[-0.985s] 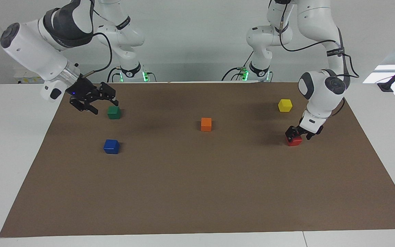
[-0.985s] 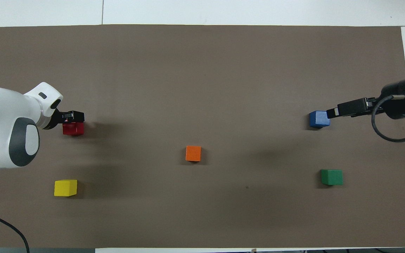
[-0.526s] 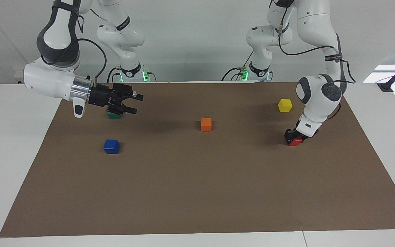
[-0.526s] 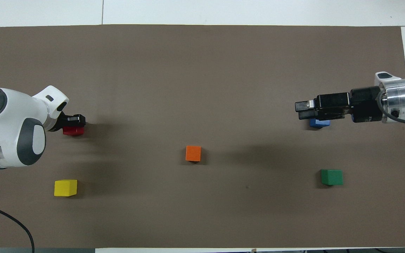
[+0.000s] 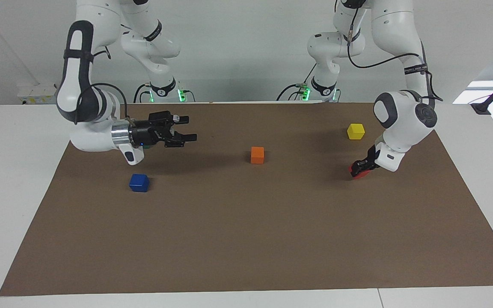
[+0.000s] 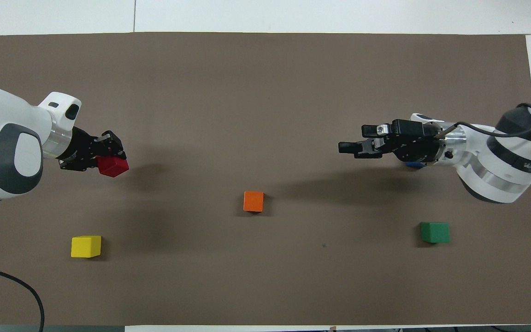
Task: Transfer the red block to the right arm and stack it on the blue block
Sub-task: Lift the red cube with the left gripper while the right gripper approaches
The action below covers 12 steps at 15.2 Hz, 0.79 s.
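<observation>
Tools, two. Left tool [image 5: 359,167], black, two-fingered, pinches the red block [image 5: 356,173] at the left arm's end of the brown mat [image 5: 246,239]; the block is tilted, a corner pointing outward, apparently just clear of the mat. Right tool [image 5: 182,129], black with a silver wrist ring, is held level in the air with fingers spread, holding nothing, over the mat at the right arm's end, pointing toward the middle.

Cubes, five, equal in size, smooth-faced, sharp-edged: one red; one blue block [image 5: 139,182] flat on the mat below the right arm's wrist; one orange cube [image 5: 257,155] mid-mat; one yellow cube [image 5: 355,131] and one green cube [image 6: 435,232], each nearer the robots.

Mat, one, matte, rectangular, on the white tabletop [image 5: 11,179]. Broad bare stretch between the tools, orange cube excepted.
</observation>
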Motion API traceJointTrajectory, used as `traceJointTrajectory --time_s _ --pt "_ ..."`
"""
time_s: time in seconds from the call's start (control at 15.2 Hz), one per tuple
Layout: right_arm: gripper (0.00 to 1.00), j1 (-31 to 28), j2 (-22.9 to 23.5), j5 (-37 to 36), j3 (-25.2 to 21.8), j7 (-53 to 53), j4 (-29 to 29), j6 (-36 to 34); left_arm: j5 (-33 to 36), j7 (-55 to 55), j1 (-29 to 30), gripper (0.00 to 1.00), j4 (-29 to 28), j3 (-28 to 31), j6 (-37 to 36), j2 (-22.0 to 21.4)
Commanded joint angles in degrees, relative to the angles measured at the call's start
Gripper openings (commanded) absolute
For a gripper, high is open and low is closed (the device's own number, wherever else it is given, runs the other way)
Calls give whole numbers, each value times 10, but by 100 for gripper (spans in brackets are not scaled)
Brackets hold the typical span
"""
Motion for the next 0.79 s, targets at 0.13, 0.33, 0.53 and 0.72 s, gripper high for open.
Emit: traceJointTrajectory --time_s 0.13,0.33,0.53,0.72 --pt "100 79 34 139 4 -7 7 -59 -128 -286 -28 0 98 -42 -132 -36" --pt "100 133 67 201 4 -23 7 -108 -242 -476 -28 0 96 -80 -134 -83" --pt "100 160 67 216 4 -29 8 -75 -307 -547 -29 0 88 -93 -133 -121" --pt "100 183 67 235 4 -35 9 -59 -345 -682 -42 0 84 -94 -102 -136"
